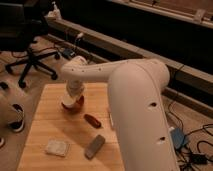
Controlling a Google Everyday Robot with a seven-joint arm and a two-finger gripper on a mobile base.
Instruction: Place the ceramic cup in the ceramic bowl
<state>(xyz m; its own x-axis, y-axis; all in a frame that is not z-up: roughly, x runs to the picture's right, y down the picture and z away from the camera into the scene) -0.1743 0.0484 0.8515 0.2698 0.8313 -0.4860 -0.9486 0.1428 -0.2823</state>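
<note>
Robot arm (135, 95): smooth white moulded plastic shell, soft sheen, a few small dark holes in it.

Gripper (73, 100): at the table's 12 o'clock end, same white casing, down over the ceramic bowl (78, 103). Bowl's visible edge glossy red-orange glaze.

Table (47, 127): pale wood, plank seams showing, matt.

Oblong object (92, 120), table centre: dark red, slightly shiny.

Grey block (94, 146), about 5 o'clock: dull, matt.

Pale pad (56, 147), about 7 o'clock: rough, cloth- or sponge-like; cannot tell which.

Office chair (27, 40), beyond the table's 11 o'clock corner: black, matt; floor beneath it dull.
</note>
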